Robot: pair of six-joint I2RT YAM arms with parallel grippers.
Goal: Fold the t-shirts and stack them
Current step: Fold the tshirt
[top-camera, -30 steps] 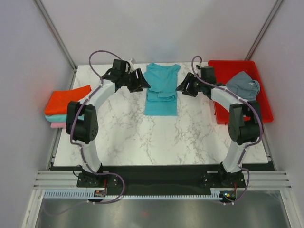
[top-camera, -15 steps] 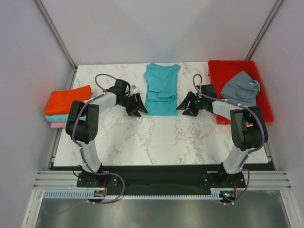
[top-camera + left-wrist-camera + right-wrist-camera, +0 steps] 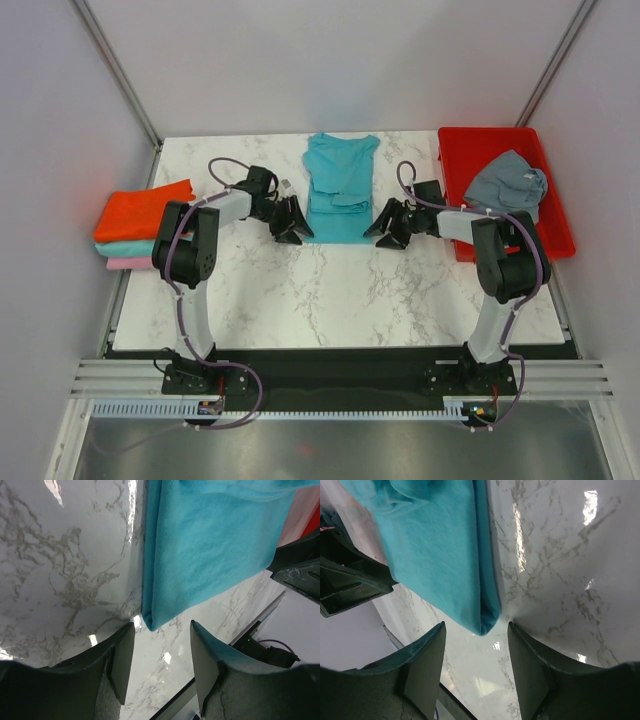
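top external: five shirts: one turquoise shirt (image 3: pixel 338 195) on table (image 3: pixel 330 290), one grey shirt (image 3: pixel 507 186) in tray (image 3: pixel 470 145), three in left stack (image 3: pixel 140 225). left gripper (image 3: pixel 292 224), right gripper (image 3: pixel 386 226): both wide, empty, at turquoise shirt's near corners.

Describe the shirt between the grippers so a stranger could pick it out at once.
On the marble table, look at the middle of the far edge, between the folded stack on the left and the red tray on the right. The turquoise shirt lies there alone, folded into a long strip, unlike the grey shirt crumpled in the tray.
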